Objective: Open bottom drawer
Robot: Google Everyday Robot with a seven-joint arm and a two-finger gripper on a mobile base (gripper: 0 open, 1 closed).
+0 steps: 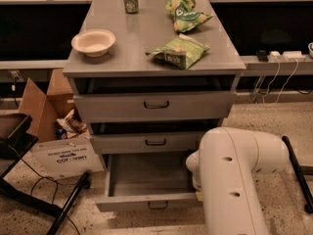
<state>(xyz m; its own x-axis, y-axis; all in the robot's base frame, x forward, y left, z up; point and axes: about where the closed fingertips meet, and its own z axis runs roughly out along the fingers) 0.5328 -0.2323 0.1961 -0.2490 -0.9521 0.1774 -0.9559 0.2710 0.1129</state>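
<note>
Grey metal, the bottom drawer [146,182] should slide rigid and light; pull by its dark loop handle [158,205]. Your gripper sits hidden behind the white arm [234,180], by the drawer's right front corner, so you cannot tell its state.

A bulky white plastic arm [234,180] fills the lower right of the frame, its rounded joint bulging leftward, its link running off the bottom edge. The two-finger gripper is out of sight.
</note>
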